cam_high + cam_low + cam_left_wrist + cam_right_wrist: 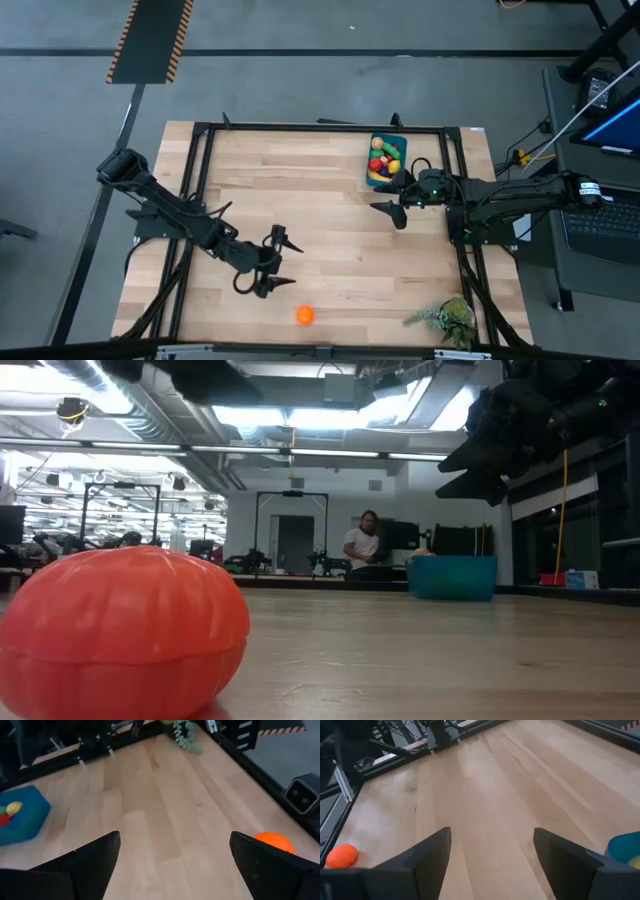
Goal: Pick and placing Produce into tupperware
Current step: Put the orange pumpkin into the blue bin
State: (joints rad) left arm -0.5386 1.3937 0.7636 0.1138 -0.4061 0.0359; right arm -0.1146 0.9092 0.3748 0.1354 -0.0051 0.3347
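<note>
In the high view the blue tupperware (387,158) sits in the upper right part of the wooden table (320,200), filled with produce (383,160): red, yellow, green and purple pieces heaped together. One orange piece (304,316), ribbed like a small pumpkin, lies alone near the lower centre edge of the table; it fills the lower left of the low view, where the container appears right of centre in the distance. No readable writing shows on the container or the produce. The left gripper (272,262) hovers at lower centre, just above and left of the orange piece, its fingers spread wide and empty. The right gripper (393,197) hangs just below the tupperware, partly open and holding nothing. A leafy green sprig (446,318) lies at the lower right corner of the table. In the low view, a seated person (360,548) shows in the room behind.
</note>
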